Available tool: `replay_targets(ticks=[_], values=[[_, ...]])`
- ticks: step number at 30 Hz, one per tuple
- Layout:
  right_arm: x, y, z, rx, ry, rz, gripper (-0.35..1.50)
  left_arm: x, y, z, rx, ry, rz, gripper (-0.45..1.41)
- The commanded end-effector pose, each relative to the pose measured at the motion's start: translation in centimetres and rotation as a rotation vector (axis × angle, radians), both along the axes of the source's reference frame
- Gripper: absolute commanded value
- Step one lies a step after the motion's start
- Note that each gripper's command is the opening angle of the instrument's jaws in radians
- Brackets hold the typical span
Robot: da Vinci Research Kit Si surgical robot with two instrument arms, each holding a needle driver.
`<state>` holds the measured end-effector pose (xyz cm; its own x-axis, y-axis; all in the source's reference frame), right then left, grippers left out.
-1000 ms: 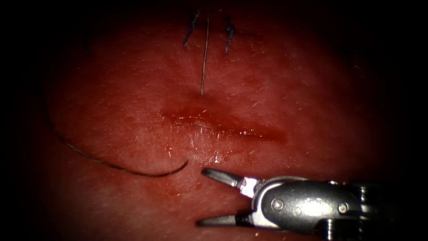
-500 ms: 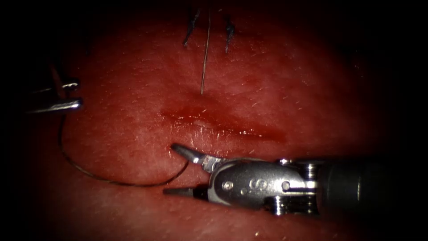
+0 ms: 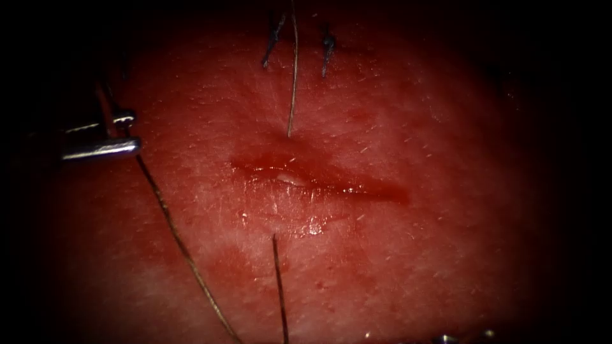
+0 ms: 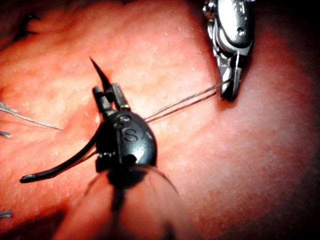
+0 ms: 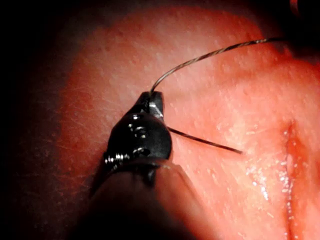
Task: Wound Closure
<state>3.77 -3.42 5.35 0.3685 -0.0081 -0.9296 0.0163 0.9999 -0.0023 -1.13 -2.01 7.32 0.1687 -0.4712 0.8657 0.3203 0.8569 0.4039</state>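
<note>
**Endoscope view.** The pink-red pork tissue (image 3: 446,223) carries a dark, wet cut (image 3: 331,185) running left to right. The silver left needle driver (image 3: 132,132) sits well left of the cut, its shaft cut off in shadow and what it holds hard to make out. Thin dark thread (image 3: 182,245) slants from it down to the frame edge.

**Left wrist view.** The left needle driver (image 4: 107,92) is clenched on the dark curved steel needle (image 4: 55,167) nearer the point. The needle is clear of the tissue, its point away from the shaft and its mid-curve hidden behind the tool. The right needle driver (image 4: 229,92) pinches the thread (image 4: 180,102).

**Right wrist view.** The right needle driver (image 5: 152,97) grips the thread (image 5: 200,57), which arcs away out of frame.
</note>
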Motion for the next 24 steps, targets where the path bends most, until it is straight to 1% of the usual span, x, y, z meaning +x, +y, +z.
replay_targets(ticks=[1, 4, 5, 6, 7, 8, 9, 11, 12, 13, 14, 15, 19, 20, 21, 22, 23, 24], values=[[0.08, -0.23, -0.25, 0.016, 0.019, -0.01, -0.35, -0.04, -0.04, 0.07, 0.001, 0.003, -0.001, -0.45], [0.16, -0.42, -0.63, 0.031, 0.059, -0.028, -0.35, -0.04, -0.04, 0.11, -0.002, 0.01, -0.007, -0.45], [0.24, -0.53, -0.85, 0.034, 0.084, -0.048, -0.35, -0.04, -0.04, 0.12, -0.004, 0.011, -0.011, -0.45], [0.28, -0.56, -0.93, 0.034, 0.089, -0.051, -0.35, -0.04, -0.04, 0.12, -0.004, 0.011, -0.011, -0.45], [0.28, -0.56, -0.93, 0.034, 0.089, -0.051, -0.35, -0.04, -0.04, 0.12, -0.004, 0.011, -0.011, -0.45], [0.32, -0.57, -0.99, 0.034, 0.092, -0.052, -0.35, -0.04, -0.05, 0.12, -0.004, 0.012, -0.011, -0.45], [0.38, -0.55, -1.03, 0.036, 0.092, -0.05, -0.18, -0.04, -0.05, 0.12, -0.004, 0.012, -0.011, -0.45], [0.44, -0.47, -1.04, 0.03, 0.089, -0.046, 0.62, -0.04, -0.05, 0.12, -0.004, 0.012, -0.011, -0.45], [0.45, -0.4, -1.0, 0.018, 0.085, -0.045, 0.96, -0.04, -0.05, 0.12, -0.004, 0.012, -0.011, -0.45], [0.43, -0.27, -0.89, 0.012, 0.083, -0.032, 1.15, -0.03, -0.05, 0.12, -0.003, 0.014, -0.012, -0.45], [0.4, -0.2, -0.82, 0.008, 0.083, -0.022, 1.2, -0.02, -0.05, 0.11, -0.003, 0.013, -0.012, -0.45], [0.31, -0.07, -0.66, 0.005, 0.083, -0.004, 1.26, 0.0, -0.04, 0.11, -0.002, 0.015, -0.012, -0.45], [0.1, 0.13, -0.39, 0.008, 0.08, 0.021, 1.31, 0.04, -0.02, 0.12, -0.002, 0.02, -0.015, -0.45], [-0.02, 0.22, -0.28, 0.008, 0.086, 0.029, 1.31, 0.09, 0.01, 0.13, -0.005, 0.029, -0.018, -0.45], [-0.02, 0.22, -0.28, 0.008, 0.086, 0.029, 1.31, 0.09, 0.01, 0.13, -0.005, 0.029, -0.018, -0.45], [-0.07, 0.25, -0.23, 0.008, 0.09, 0.032, 1.31, 0.12, 0.03, 0.13, -0.004, 0.038, -0.023, -0.45], [-0.17, 0.34, -0.13, 0.009, 0.096, 0.036, 1.31, 0.22, 0.09, 0.13, -0.019, 0.06, -0.043, -0.45], [-0.17, 0.34, -0.13, 0.009, 0.096, 0.036, 1.31, 0.22, 0.09, 0.13, -0.019, 0.06, -0.043, -0.45]])
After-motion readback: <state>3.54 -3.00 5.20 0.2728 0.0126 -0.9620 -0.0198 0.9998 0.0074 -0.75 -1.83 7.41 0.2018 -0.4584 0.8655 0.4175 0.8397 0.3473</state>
